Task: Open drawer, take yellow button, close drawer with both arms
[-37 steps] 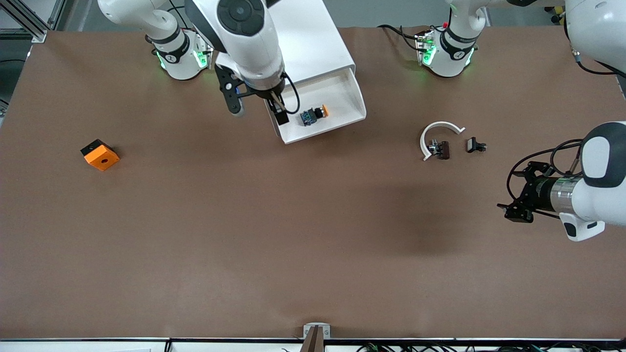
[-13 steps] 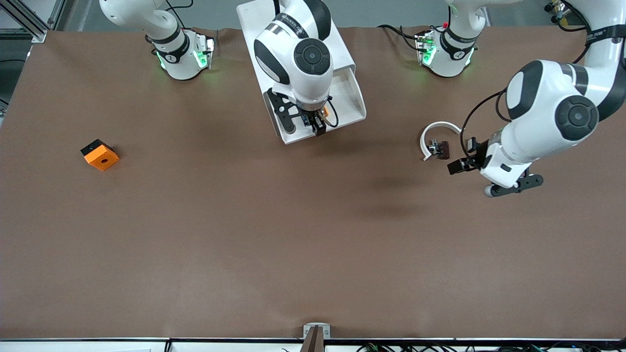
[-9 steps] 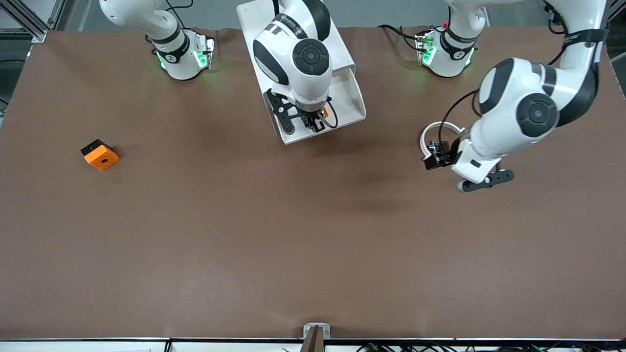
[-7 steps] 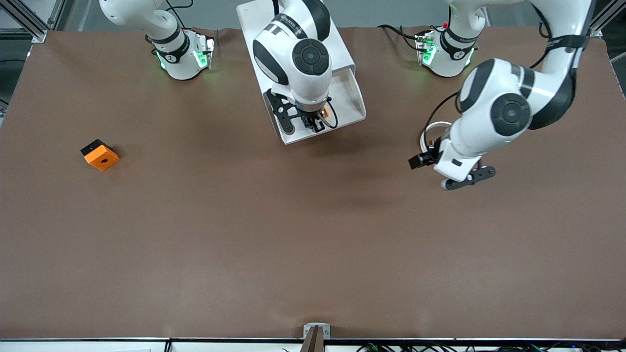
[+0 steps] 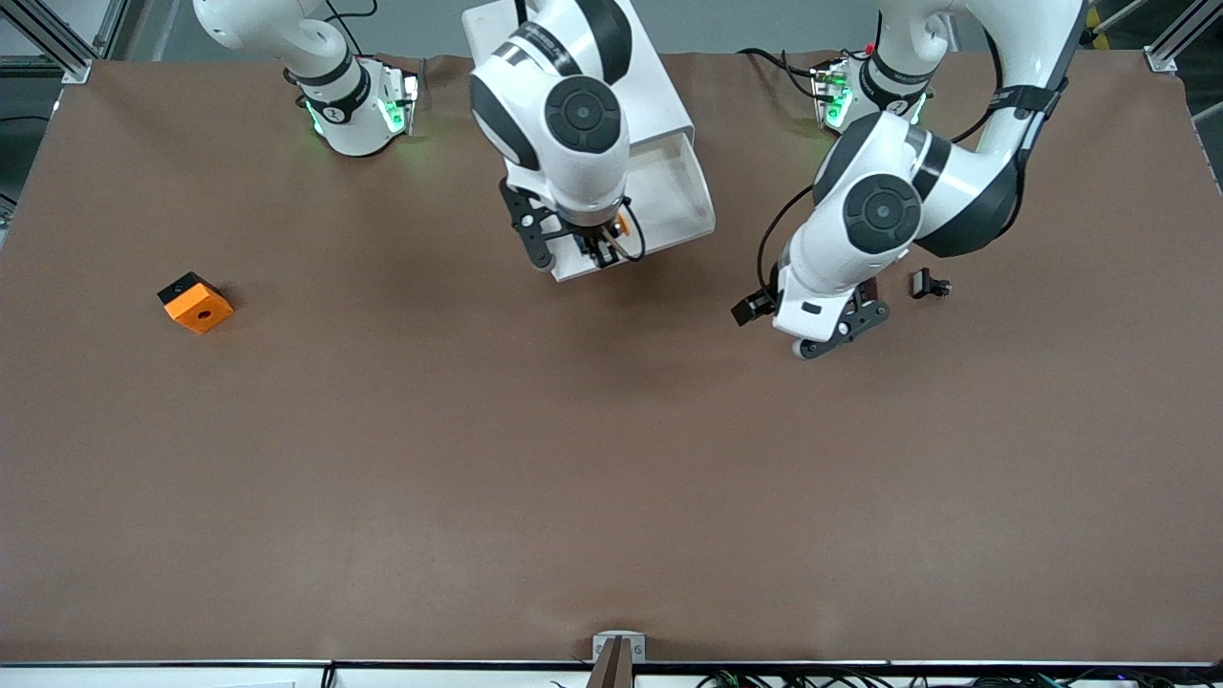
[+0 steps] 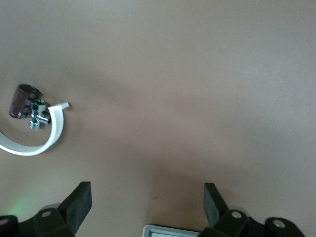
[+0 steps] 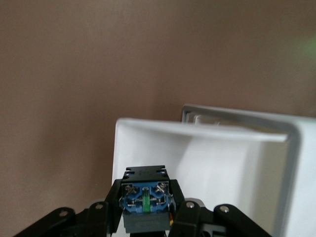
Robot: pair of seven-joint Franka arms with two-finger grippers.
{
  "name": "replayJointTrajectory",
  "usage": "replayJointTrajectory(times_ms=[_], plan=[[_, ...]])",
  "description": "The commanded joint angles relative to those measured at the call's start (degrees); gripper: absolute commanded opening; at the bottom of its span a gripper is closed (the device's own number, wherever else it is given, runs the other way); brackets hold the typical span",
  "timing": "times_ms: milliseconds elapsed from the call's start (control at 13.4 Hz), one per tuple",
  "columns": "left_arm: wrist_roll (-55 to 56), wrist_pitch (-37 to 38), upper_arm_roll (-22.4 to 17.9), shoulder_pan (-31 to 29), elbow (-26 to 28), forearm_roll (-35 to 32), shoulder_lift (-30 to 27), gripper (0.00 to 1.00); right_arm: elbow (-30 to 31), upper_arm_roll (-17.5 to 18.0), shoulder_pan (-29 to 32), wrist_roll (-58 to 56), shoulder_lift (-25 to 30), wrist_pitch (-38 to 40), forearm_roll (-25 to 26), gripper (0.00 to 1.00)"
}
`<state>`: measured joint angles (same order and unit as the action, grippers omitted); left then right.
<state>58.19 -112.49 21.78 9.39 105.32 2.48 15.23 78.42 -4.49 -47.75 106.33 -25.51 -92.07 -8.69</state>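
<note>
Front view shows the right gripper over the open drawer, fingers clamping the button, while the left gripper, fingers spread, hangs over bare tabletop.

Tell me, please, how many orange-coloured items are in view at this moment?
2. The orange block lies toward the right arm's end of the table. The orange-capped button is held in the right tool over the open drawer. Others may be hidden.
</note>
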Motion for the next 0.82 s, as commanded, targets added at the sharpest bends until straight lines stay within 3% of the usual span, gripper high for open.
replayJointTrajectory(times_ms=[0, 374, 749], plan=[[4.37, -3.16, 0.1, 3.16, -1.17, -0.55, 1.03, 1.0, -3.44, 0.63, 6.42, -10.74, 2.12, 8.64, -1.07, 0.41], [9.84, -8.09, 0.01, 10.56, -1.43, -2.83, 6.3, 1.0, -3.01, 0.45, 18.36, -39.65, 7.31, 16.57, -0.1, 0.42], [11.15, -7.49, 0.54, 14.68, -1.88, -1.96, 6.83, 1.0, -2.48, 0.45, 30.84, -69.88, 7.58, 16.93, 6.74, 0.42]])
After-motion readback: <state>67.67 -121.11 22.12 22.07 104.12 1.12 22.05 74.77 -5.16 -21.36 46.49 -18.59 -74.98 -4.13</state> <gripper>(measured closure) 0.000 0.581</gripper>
